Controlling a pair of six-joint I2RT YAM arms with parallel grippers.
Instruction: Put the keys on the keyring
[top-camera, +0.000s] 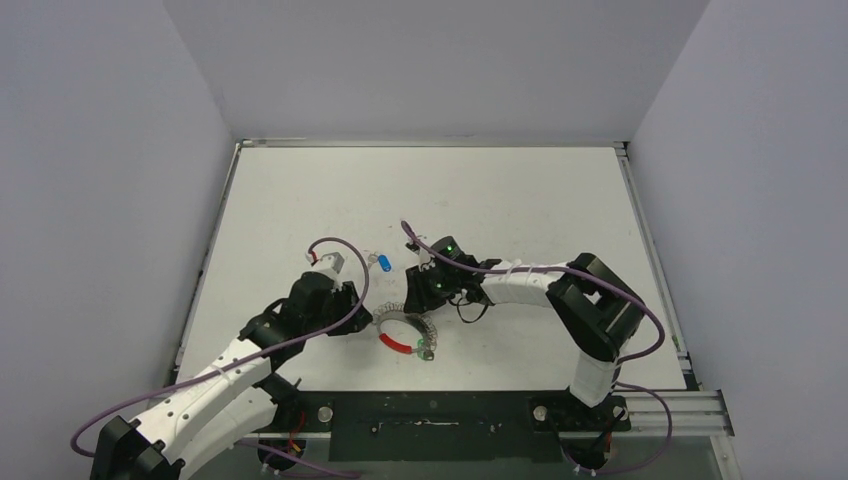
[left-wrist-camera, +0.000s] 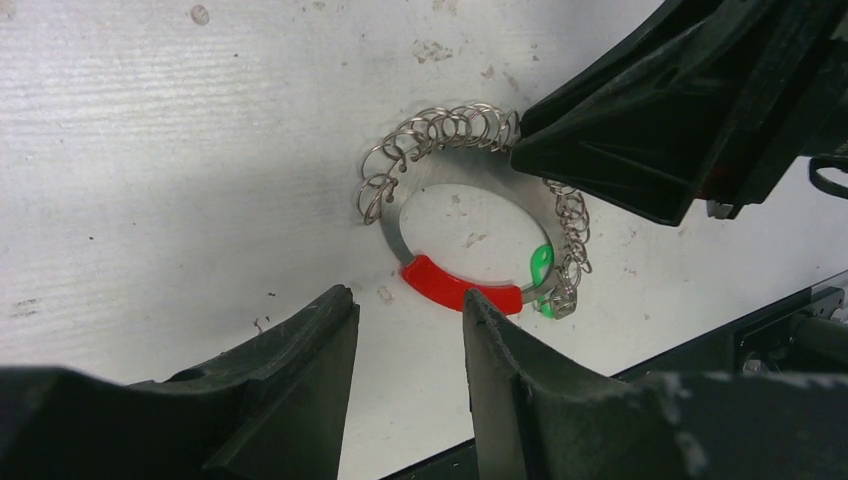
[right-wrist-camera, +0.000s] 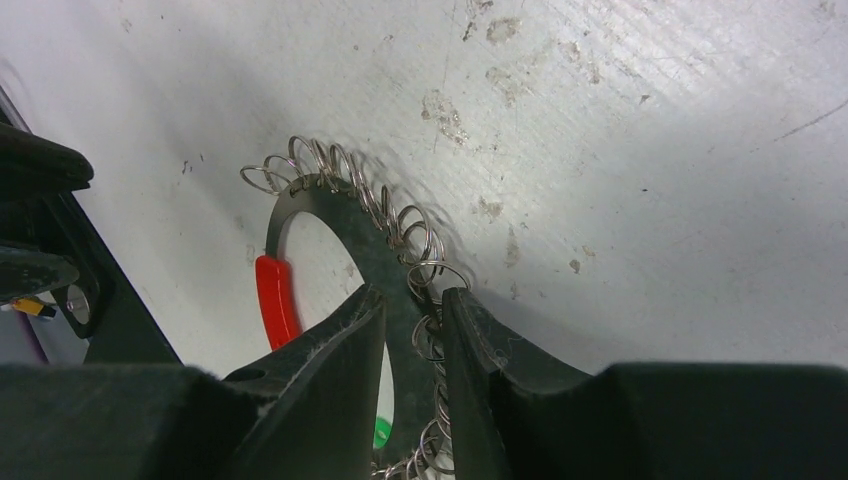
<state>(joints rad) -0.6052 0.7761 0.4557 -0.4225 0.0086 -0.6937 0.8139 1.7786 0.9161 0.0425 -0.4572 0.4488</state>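
1 each, keyring (left-wrist-camera: 455, 285), blue key (top-camera: 385, 262), green key (left-wrist-camera: 541, 264)

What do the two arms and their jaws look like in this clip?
Both the left arm and right arm have white link shells with black joints and bases. A purple cable loops along each. Jaws are matte black, wedge-shaped, rough-textured. A green light glows on the right wrist.

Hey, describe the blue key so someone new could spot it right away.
On the white table, find the silvery keyring with the red sleeve. Just beyond it, toward the back wall, lies the blue key, loose and alone; the green key sits at the ring.
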